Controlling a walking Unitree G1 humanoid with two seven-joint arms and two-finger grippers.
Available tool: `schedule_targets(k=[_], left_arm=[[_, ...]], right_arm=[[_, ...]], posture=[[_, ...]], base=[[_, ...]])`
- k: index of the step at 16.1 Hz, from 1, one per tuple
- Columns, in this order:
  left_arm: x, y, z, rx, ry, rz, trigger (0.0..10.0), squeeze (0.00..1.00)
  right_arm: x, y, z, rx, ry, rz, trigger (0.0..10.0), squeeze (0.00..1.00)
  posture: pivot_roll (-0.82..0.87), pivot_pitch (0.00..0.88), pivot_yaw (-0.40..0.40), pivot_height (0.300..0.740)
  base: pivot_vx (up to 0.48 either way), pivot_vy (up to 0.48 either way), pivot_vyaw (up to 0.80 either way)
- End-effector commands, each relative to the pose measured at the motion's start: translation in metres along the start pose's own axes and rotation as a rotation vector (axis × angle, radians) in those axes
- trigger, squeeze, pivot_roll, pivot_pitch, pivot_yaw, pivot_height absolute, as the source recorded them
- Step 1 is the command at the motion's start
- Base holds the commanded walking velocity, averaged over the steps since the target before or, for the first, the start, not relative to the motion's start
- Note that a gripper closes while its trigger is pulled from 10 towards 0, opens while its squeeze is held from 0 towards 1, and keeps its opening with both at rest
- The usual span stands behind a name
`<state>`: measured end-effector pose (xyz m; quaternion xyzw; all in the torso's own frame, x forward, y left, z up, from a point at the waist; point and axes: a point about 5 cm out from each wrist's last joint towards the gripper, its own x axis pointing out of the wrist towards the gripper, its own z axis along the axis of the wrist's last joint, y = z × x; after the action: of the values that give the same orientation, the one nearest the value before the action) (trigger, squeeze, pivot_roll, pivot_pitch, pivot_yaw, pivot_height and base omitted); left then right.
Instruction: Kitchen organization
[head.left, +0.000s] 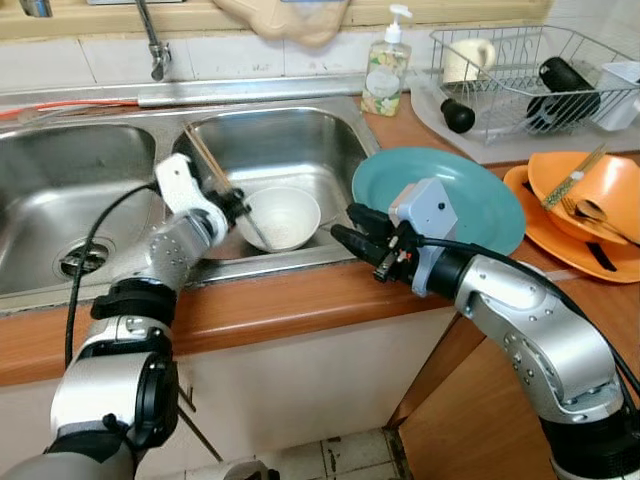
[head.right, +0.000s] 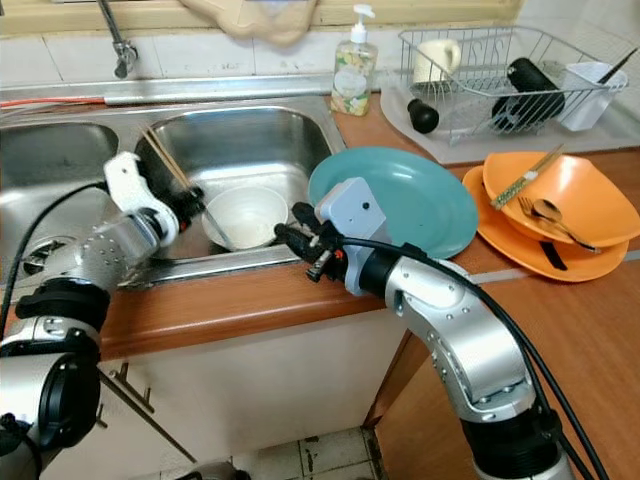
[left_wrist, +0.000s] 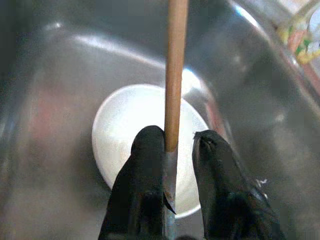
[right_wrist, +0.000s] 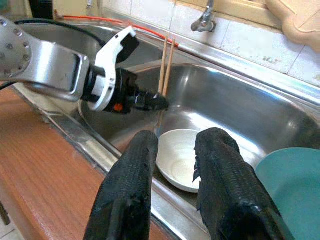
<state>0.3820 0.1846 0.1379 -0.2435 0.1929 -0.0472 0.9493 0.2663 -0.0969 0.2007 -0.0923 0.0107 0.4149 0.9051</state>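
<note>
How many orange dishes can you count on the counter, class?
2. The orange bowl holding cutlery rests on the orange plate beneath it, right of the teal plate. More could be hidden within that stack.

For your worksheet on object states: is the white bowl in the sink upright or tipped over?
Upright: the white bowl sits in the sink with its open mouth facing up.

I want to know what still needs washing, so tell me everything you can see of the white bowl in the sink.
The white bowl is small, round and plain, ceramic by its look, upright on the floor of the right-hand sink basin. It looks empty. The chopsticks held by the left gripper slant down into it.
</note>
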Motion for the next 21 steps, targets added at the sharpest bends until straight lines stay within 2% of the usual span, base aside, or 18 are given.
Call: schedule_targets(k=[1, 7, 8, 9, 14, 16, 18, 21], left_arm=[[0.002, -0.006, 0.004, 0.029, 0.006, -0.013, 10.0, 1.0], [0.0, -0.001, 0.007, 0.128, -0.002, -0.016, 10.0, 1.0], [-0.001, 0.0, 0.006, 0.129, 0.003, -0.022, 10.0, 1.0], [-0.002, 0.001, 0.004, 0.126, 0.011, -0.028, 10.0, 1.0], [-0.004, 0.003, 0.001, 0.13, 0.029, -0.05, 10.0, 1.0], [-0.005, 0.0, 0.007, 0.194, -0.002, -0.069, 10.0, 1.0], [-0.009, -0.011, 0.014, 0.261, -0.078, -0.152, 10.0, 1.0], [-0.022, -0.022, 0.016, 0.351, -0.165, -0.275, 10.0, 1.0]], right_arm=[[-0.001, 0.0, 0.001, -0.007, 0.006, -0.02, 10.0, 0.0], [0.0, -0.008, 0.0, 0.028, 0.02, -0.094, 10.0, 0.0], [0.0, -0.011, -0.001, 0.056, 0.021, -0.112, 10.0, 0.88], [-0.001, -0.012, -0.001, 0.075, 0.012, -0.125, 10.0, 1.0], [-0.001, -0.014, -0.001, 0.096, 0.009, -0.151, 10.0, 1.0], [-0.002, -0.015, -0.001, 0.105, 0.004, -0.163, 10.0, 1.0], [-0.004, -0.016, 0.0, 0.112, 0.002, -0.183, 10.0, 1.0], [-0.015, -0.026, -0.004, 0.134, 0.035, -0.305, 10.0, 1.0]], posture=[[-0.06, 0.0, 0.052, 0.74], [-0.05, 0.0, 0.041, 0.74], [-0.05, 0.0, 0.038, 0.74], [-0.05, 0.0, 0.037, 0.74], [-0.04, 0.0, 0.039, 0.74], [-0.04, 0.0, 0.042, 0.74], [-0.04, 0.0, 0.046, 0.74], [-0.04, 0.0, 0.045, 0.74]], base=[[0.0, 0.0, 0.0], [0.0, 0.0, 0.0], [0.0, 0.0, 0.0], [0.0, 0.0, 0.0], [0.0, 0.0, 0.0], [0.0, 0.0, 0.0], [0.0, 0.0, 0.0], [0.0, 0.0, 0.0]])
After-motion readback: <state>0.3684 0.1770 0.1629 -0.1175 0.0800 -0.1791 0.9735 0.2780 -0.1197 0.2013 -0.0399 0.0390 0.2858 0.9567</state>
